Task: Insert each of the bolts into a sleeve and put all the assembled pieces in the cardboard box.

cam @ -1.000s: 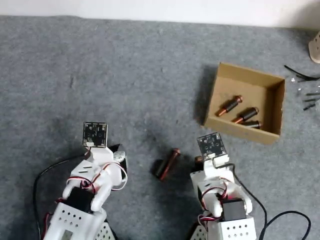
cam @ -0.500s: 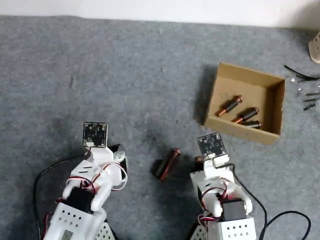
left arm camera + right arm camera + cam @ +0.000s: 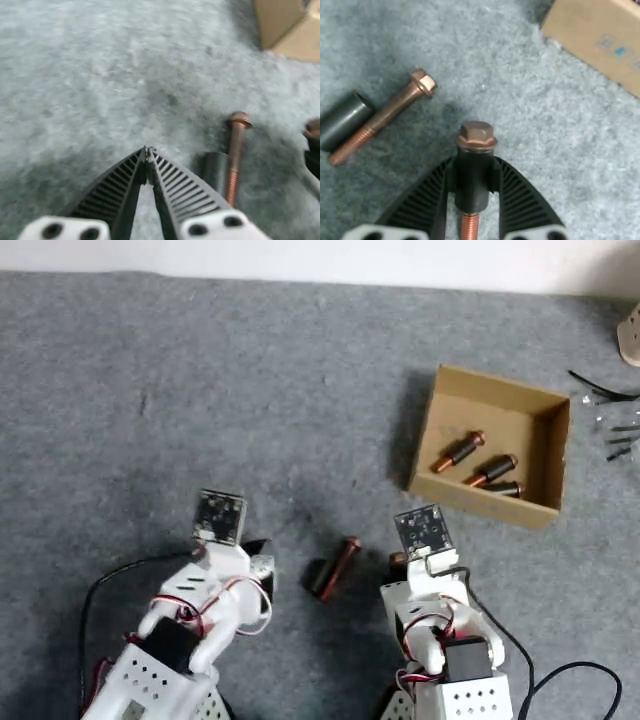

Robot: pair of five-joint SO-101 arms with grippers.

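The bolt [image 3: 476,136] sat through the sleeve [image 3: 470,192] that the right gripper [image 3: 472,170] pinched near the box [image 3: 480,503], and the pair probably wanted lifting clear over its wall before release; the left gripper [image 3: 148,152], pressed together, hung by the loose bolt [image 3: 234,155].

Right end effector [image 3: 472,169] clamps sleeved bolt [image 3: 475,142]; loose bolt [image 3: 387,114] lies against empty sleeve [image 3: 342,120].

I seem to be running a lab bench: grey felt mat [image 3: 200,370], plain white wall [image 3: 300,255] behind, loose black wires [image 3: 610,430] at the edge.
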